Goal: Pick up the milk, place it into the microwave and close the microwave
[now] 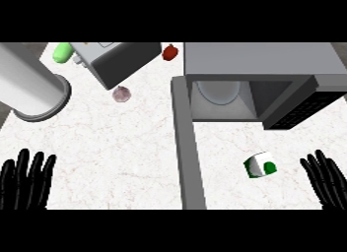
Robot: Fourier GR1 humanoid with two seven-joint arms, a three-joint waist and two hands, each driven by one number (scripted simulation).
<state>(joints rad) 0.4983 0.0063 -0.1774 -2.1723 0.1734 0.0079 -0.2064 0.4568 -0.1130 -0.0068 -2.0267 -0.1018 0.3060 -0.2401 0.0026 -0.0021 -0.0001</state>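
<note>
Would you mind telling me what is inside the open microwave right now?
Only a round plate shows inside the microwave; its roof hides the back. The milk stands outside on the counter.

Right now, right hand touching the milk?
Apart. Head view shows bare counter between the milk and the open right hand.
</note>
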